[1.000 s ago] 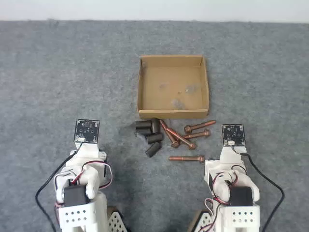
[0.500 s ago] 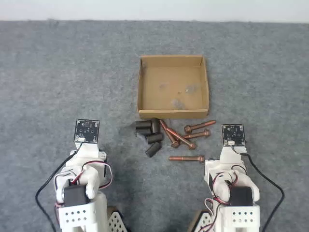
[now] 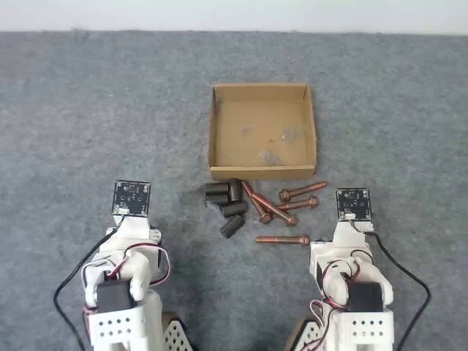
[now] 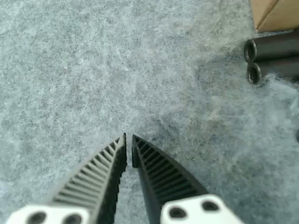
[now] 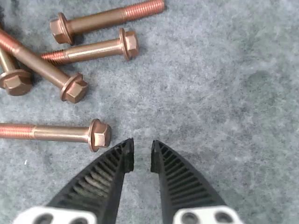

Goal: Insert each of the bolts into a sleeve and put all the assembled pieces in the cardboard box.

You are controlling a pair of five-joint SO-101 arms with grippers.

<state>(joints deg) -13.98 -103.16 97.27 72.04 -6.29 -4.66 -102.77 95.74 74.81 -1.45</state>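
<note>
Step in hand: the first pickup, with nothing assembled yet. Five bolts [image 3: 281,208] and the sleeves [image 3: 228,199] lie loose on the bench [image 3: 110,110], just in front of the cardboard box [image 3: 262,172]. The left tool [image 4: 129,142] is closed and empty. The right tool [image 5: 140,156] is slightly parted and empty, just beside the nearest bolt [image 5: 56,134]. The next move likely calls for wider jaws, lowered over that bolt's shank.

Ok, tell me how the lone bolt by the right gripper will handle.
The lone bolt looks solid metal: probably stiff and heavy for its size. Its round shank may roll if nudged sideways, though the flanged head would likely curve its path.
</note>
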